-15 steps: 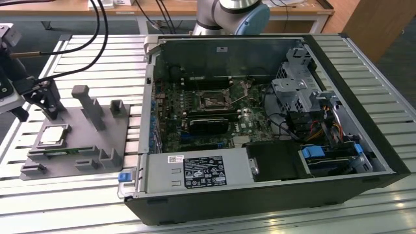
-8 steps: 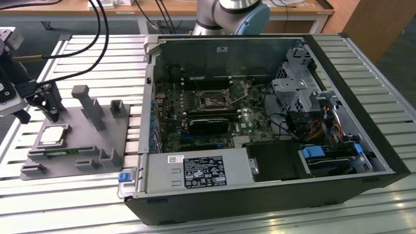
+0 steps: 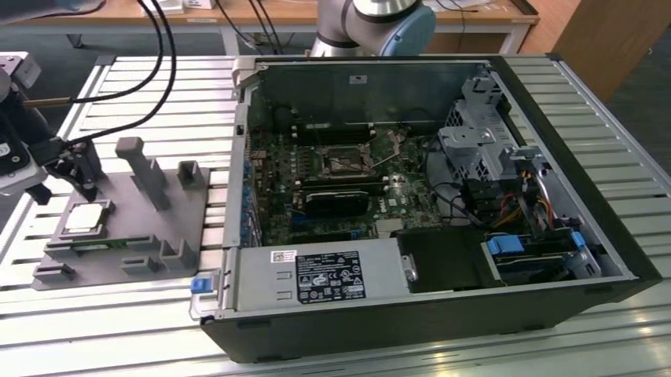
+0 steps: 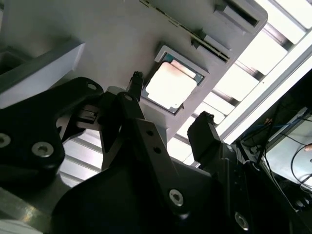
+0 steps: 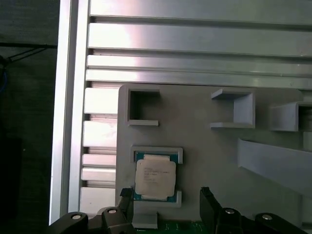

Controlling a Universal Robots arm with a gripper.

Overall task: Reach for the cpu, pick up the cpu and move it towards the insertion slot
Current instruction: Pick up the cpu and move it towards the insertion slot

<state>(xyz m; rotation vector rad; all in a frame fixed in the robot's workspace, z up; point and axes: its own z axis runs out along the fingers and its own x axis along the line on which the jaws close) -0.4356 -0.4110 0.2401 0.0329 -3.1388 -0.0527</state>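
My tool [image 5: 165,197] hangs spread wide with nothing between its fingers, just over the cpu [image 5: 154,178]. The chip lies flat in its pocket on the grey fixture plate [image 5: 204,161] and nothing is touching it.

My worry is alignment. One fingertip [image 5: 126,194] sits close to the pocket's raised lip [image 5: 157,151]. I judge it could land on that lip, not the chip's edge, and the cpu could then tip or skid out.

In the exterior view, the tall post [image 3: 141,169] stands just beside the tool [image 3: 74,177], so a sideways move made low could clip it. Straight above the chip looks free.

The slatted desk [image 3: 105,330] ends near the plate on the side away from the computer case, so I have little margin there.

Farther off, the side wall of the computer case [image 3: 239,141] rises between the plate and the insertion slot [image 3: 344,162]. A low carry would strike its rim. The loose cables [image 3: 514,208] lie well clear of the socket, leaving an open approach from above.
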